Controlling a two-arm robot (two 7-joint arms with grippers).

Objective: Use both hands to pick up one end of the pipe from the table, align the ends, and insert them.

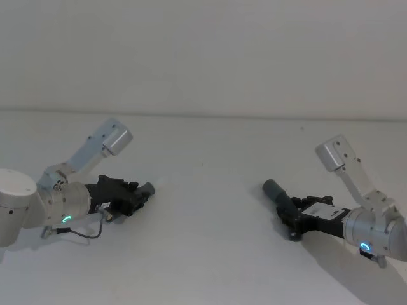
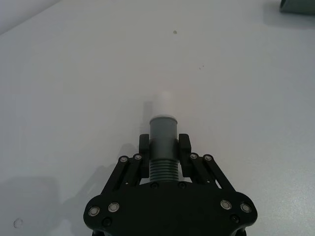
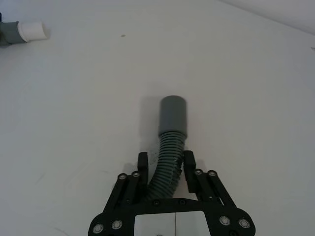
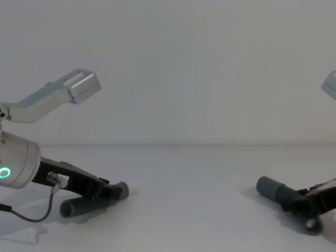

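Left claw [image 2: 164, 143] grips tipped pipe [image 2: 163, 129] | right claw [image 3: 166, 160] closing on socket pipe [image 3: 173, 115] | white table [image 1: 210, 254], wall [image 1: 203, 51]

Place: a robotics lab bench, by the look of it, a bare test set-up.
Surface: one plain matte white table [image 1: 210, 267], wide and flat.
Backdrop: a blank pale wall [image 1: 203, 51] right at the table's far edge.
Machinery: silver left arm [image 1: 63, 200] and right arm [image 1: 375, 232], a lit ring on each wrist.
Wiring: a thin exposed cable [image 1: 82, 236] looping off the left wrist.
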